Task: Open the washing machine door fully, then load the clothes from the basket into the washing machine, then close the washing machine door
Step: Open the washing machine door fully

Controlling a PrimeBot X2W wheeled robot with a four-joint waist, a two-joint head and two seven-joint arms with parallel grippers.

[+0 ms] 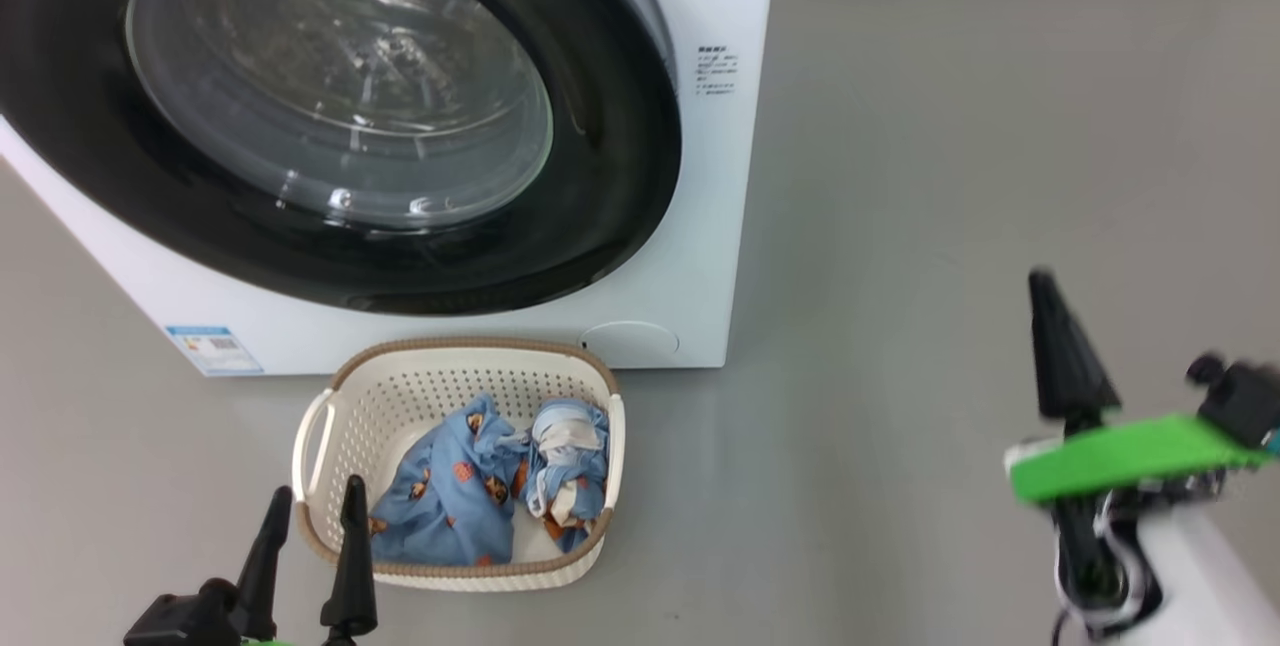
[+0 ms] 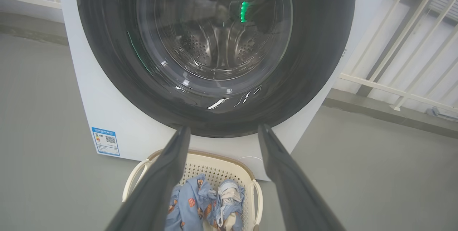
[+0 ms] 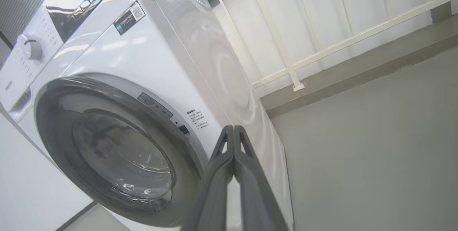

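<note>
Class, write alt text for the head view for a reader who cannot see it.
A white washing machine stands with its door ajar, and before it a cream basket holds the blue bear-print clothes. The left gripper hangs open at the basket's near left edge; the right gripper, shut, is off to the right above grey floor.

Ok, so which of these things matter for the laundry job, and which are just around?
Job: white front-loading washing machine; its round black-ringed glass door; cream perforated plastic basket; two light-blue bear-print garments inside it.
Just around: white barred railing; blue label sticker; white control dial.
</note>
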